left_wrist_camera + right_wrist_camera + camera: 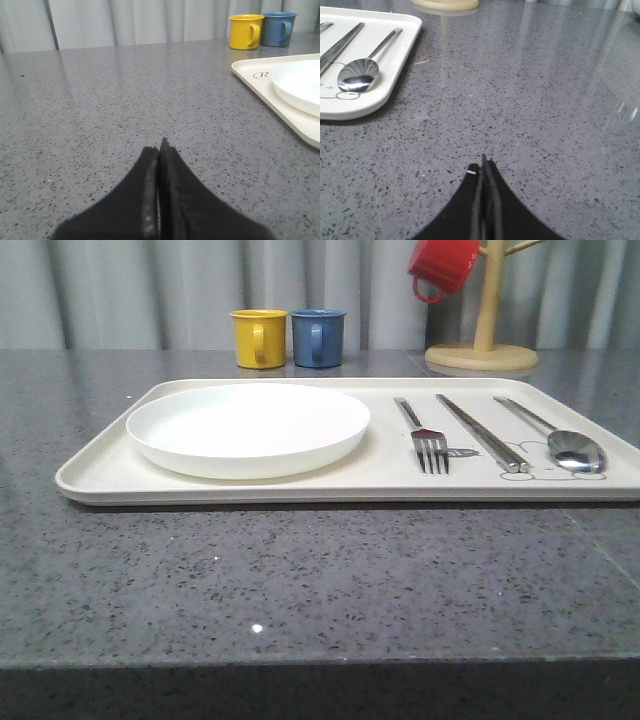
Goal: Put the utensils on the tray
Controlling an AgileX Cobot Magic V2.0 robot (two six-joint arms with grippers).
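Left gripper, right gripper fully closed, empty, above countertop.

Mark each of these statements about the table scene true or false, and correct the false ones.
1. The plate lies on the tray. True.
2. The fork lies on the bare table beside the tray. False: it is on the tray, between the plate and the chopsticks.
3. The left end effector is closed and holds nothing. True.
4. The red mug stands next to the yellow mug. False: it hangs on the wooden stand; the blue mug is beside the yellow one.
5. The spoon rests on the tray. True.
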